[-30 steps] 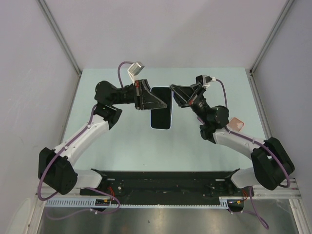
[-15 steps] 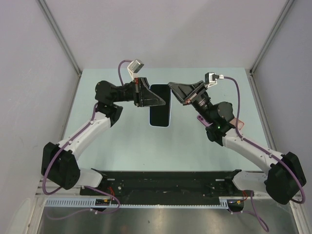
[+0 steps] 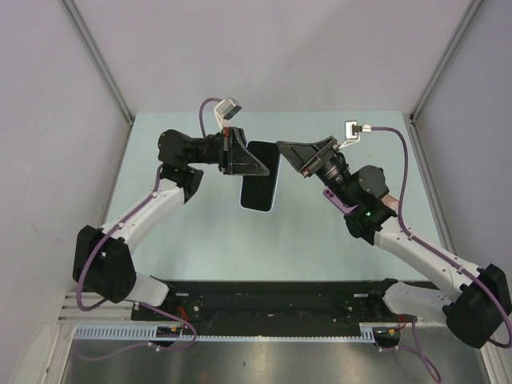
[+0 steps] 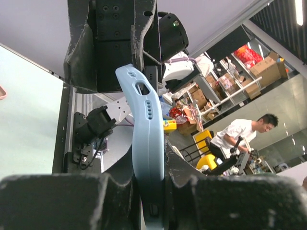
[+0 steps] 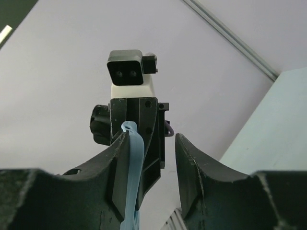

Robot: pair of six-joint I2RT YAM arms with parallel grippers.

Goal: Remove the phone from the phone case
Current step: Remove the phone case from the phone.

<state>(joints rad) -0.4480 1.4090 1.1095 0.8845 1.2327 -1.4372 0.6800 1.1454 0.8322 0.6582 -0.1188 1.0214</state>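
Observation:
The phone (image 3: 260, 180), dark screen up in a light blue case, is held above the table between both arms. My left gripper (image 3: 258, 166) is shut on the case's left side. In the left wrist view the case (image 4: 146, 139) stands edge-on, clamped between the fingers of that gripper (image 4: 152, 191). My right gripper (image 3: 286, 154) sits at the phone's upper right corner. In the right wrist view that gripper (image 5: 151, 158) has its jaws apart; the blue case edge (image 5: 132, 167) lies against the left finger only. The phone sits inside the case.
The pale green table (image 3: 200, 232) lies below the arms. A small pink object (image 3: 390, 197) shows at the right, partly behind the right arm. Grey walls and frame posts close in three sides; the black base rail (image 3: 272, 300) runs along the near edge.
The phone has shifted slightly down and left and tilted. The right arm has stretched out and its wrist has swung right, its gripper staying at the phone's upper right corner.

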